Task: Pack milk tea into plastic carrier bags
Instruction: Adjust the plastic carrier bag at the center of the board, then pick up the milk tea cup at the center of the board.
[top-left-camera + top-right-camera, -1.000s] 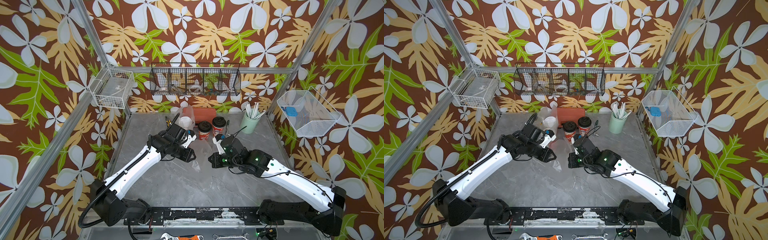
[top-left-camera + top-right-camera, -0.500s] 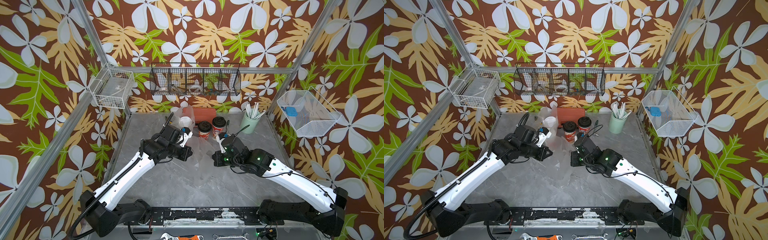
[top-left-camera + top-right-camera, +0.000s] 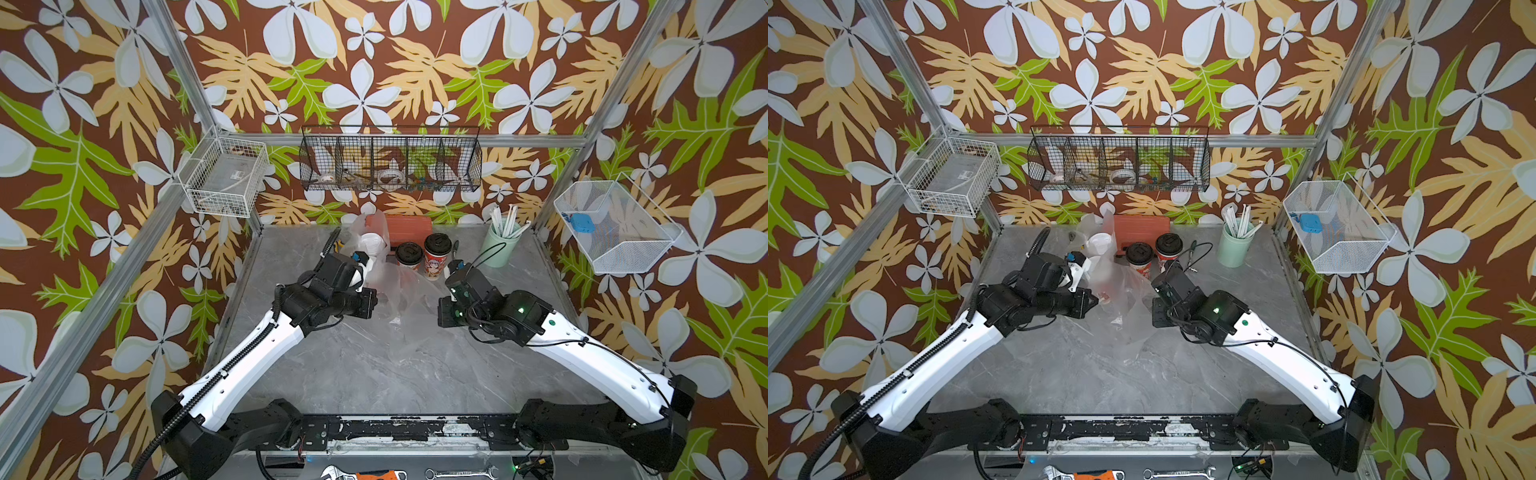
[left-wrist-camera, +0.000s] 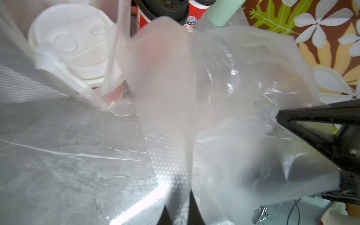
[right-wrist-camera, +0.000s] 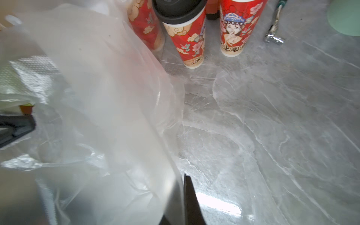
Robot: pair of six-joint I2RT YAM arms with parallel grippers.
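Left gripper (image 4: 179, 203) and right gripper (image 5: 178, 196) each pinch the bag (image 3: 1125, 291), spread between them; black-lidded cups (image 3: 437, 254) stand just beyond.

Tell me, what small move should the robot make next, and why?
Probably draw the left gripper and right gripper apart to spread the plastic bag open: both are shut on its limp film, and two black-lidded cups stand unpacked beyond it.

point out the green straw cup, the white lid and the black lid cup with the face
green straw cup (image 3: 505, 245): in a top view, on its side wall
white lid (image 4: 72, 44): left wrist view, on its top
black lid cup with the face (image 5: 232, 33): right wrist view, on the printed face
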